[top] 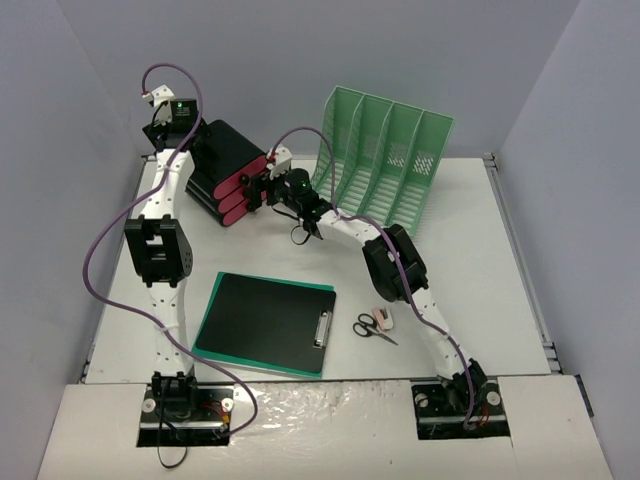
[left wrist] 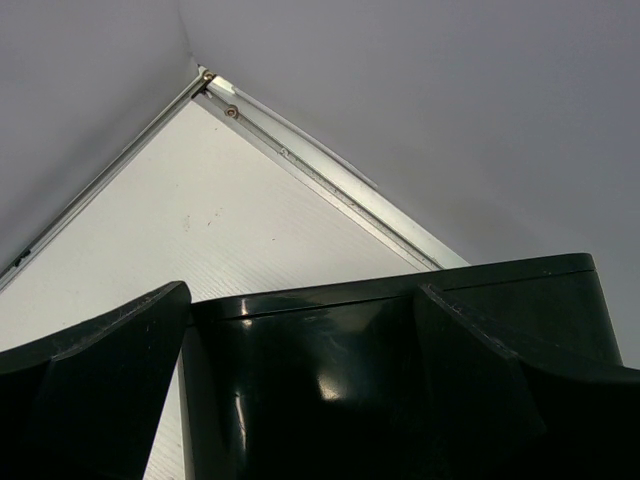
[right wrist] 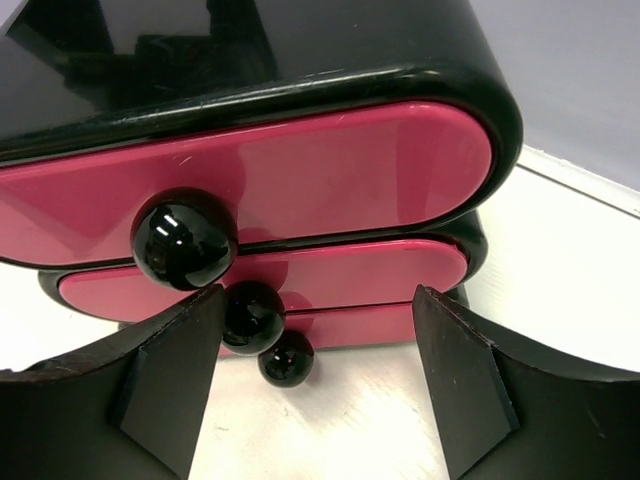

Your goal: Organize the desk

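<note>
Closest to the arm bases, on the big white flat desk (top: 470,260) that everything sits on, lies a flat black clipboard with a silver clip (top: 265,318), a green edge peeking out under it. Just to its right are small black-handled scissors (top: 373,328) touching some little pink-and-white thing (top: 383,318) that I can't make out. Only the overhead cam shows those, neither wrist cam does.

Further back, the right gripper (right wrist: 318,300) faces the front of a glossy black three-drawer box with pink drawer fronts (top: 225,170). The right wrist cam gives me what the top view can't: three round black knobs stacked in a line, with the middle knob (right wrist: 252,315) just beside one fingertip. Jaws spread apart, nothing pinched between them.

Behind that box, the left gripper (left wrist: 303,300) sits at its back left corner. On the left wrist cam the jaws are spread wide and the box's black top fills the gap. I can't tell if the fingers actually touch it. That cam also shows the desk's far corner and its thin metal edge rail (left wrist: 330,180).

Farthest right at the back stands a mint-green slotted plastic file rack (top: 385,165), upright.
</note>
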`<state>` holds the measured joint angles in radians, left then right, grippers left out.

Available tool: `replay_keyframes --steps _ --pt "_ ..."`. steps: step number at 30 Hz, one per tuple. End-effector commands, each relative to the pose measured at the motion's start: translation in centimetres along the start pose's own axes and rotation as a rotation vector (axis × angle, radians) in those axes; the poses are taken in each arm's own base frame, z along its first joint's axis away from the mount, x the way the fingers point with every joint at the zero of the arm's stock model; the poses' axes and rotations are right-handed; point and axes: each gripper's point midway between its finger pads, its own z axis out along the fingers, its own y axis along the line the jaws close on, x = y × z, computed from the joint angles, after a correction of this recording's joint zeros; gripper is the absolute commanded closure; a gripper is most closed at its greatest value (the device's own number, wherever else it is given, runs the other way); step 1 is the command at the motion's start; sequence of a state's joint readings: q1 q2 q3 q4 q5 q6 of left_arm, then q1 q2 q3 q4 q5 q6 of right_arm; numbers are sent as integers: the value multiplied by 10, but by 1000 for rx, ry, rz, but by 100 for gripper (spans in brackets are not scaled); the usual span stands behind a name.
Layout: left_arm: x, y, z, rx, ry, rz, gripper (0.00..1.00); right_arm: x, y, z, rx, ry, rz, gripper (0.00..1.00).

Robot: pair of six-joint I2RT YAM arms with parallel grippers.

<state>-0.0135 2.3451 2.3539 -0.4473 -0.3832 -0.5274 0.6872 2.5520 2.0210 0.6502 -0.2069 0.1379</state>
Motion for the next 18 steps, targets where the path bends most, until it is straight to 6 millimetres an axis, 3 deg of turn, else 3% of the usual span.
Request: replay_keyframes --steps 1,11,18 --pt "74 23 -8 -48 246 176 10 -58 34 -10 -89 -85 -25 29" --pt "73 23 -7 -47 244 181 10 -57 45 -8 -130 -74 -51 33" --pt "75 22 -6 -45 249 184 10 -60 37 1 -110 -88 -94 36"
